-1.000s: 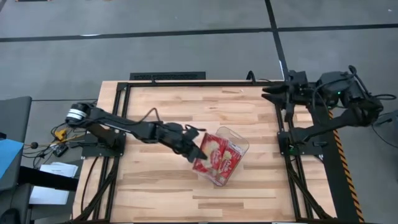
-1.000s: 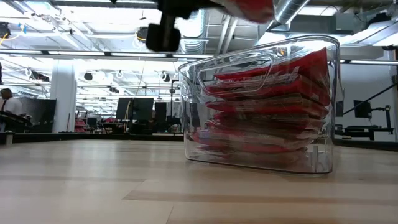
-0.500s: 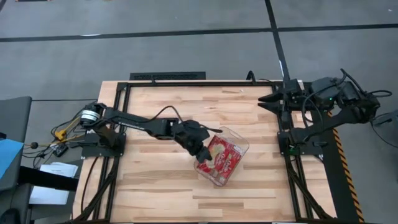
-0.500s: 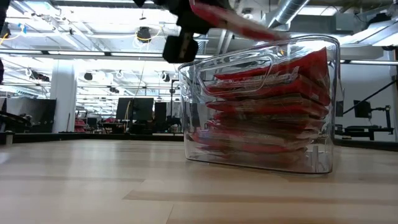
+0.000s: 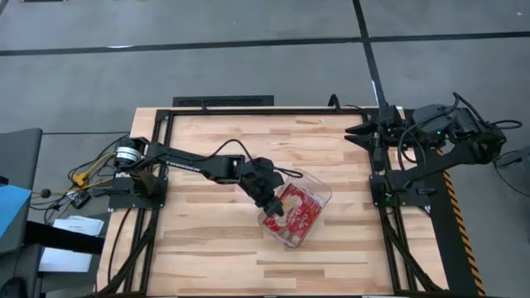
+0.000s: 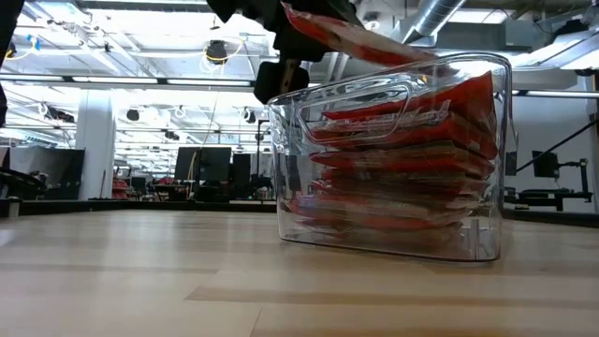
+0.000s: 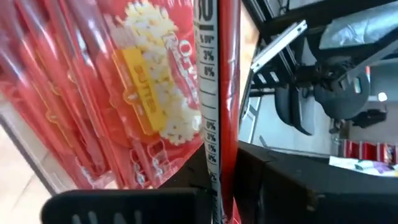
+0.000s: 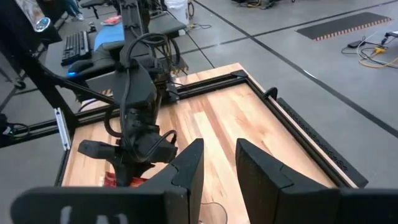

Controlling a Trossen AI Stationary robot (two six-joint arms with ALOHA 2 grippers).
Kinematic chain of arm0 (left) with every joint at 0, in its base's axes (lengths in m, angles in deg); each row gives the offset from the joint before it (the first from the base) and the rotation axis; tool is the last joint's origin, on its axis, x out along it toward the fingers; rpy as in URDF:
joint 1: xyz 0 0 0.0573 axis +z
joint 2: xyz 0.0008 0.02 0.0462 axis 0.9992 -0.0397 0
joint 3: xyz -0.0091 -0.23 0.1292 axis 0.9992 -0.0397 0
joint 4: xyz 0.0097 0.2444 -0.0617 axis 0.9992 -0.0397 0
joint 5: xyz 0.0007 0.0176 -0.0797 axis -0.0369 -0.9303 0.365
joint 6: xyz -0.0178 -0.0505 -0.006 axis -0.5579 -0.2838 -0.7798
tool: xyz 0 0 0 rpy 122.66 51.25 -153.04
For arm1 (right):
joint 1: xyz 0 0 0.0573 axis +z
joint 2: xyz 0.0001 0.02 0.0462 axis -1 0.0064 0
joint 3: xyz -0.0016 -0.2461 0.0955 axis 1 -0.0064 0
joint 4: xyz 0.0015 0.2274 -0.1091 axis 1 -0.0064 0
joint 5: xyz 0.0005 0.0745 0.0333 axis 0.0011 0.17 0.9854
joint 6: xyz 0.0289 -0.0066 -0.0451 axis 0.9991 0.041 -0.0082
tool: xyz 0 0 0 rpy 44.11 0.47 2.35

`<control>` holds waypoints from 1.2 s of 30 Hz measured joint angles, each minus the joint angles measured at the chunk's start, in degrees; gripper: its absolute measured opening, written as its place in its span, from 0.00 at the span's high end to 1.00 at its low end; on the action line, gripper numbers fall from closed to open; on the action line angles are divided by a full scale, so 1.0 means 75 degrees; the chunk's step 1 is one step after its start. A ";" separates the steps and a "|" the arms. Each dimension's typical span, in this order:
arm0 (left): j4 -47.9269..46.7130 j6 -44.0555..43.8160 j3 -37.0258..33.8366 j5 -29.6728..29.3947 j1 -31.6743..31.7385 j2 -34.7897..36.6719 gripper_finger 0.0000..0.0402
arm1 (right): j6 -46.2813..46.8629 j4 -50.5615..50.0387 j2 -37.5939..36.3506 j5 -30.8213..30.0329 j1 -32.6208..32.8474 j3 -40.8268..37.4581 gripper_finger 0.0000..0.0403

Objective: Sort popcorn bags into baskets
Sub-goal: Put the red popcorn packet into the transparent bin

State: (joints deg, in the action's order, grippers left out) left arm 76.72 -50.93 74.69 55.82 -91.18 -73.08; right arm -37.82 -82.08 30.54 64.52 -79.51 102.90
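A: What's the biggest thing here?
B: The table (image 5: pixel 215 240). Then the tub (image 6: pixel 487 239), directly under the left gripper (image 5: pixel 273 207), packed with stacked red bags (image 6: pixel 402 164).
A: And that gripper?
B: Its fingers are clamped on one bag (image 6: pixel 360 42), held edge-on over the tub's rim, tilted down toward the stack.
A: The right gripper (image 8: pixel 217 165)?
B: Waiting well away from the tub, at the table's far right edge, fingers apart, holding nothing.

Wooden table (image 5: pixel 215 248) (clear tub (image 5: pixel 318 217) on it)
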 joint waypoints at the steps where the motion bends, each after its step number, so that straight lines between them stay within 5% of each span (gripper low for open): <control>1: 0.0003 0.0004 0.0000 -0.0090 0.0001 0.0000 0.94 | -0.0002 0.0000 0.0000 -0.0003 -0.0002 0.0000 0.71; 36: 0.0548 -0.0142 -0.0006 -0.1416 -0.0233 0.0012 0.59 | 0.0003 0.0000 0.0218 -0.0006 -0.0002 -0.0003 0.71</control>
State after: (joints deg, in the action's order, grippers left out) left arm 80.83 -52.00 74.65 45.20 -92.93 -73.00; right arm -37.79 -82.07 32.18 64.48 -79.52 102.88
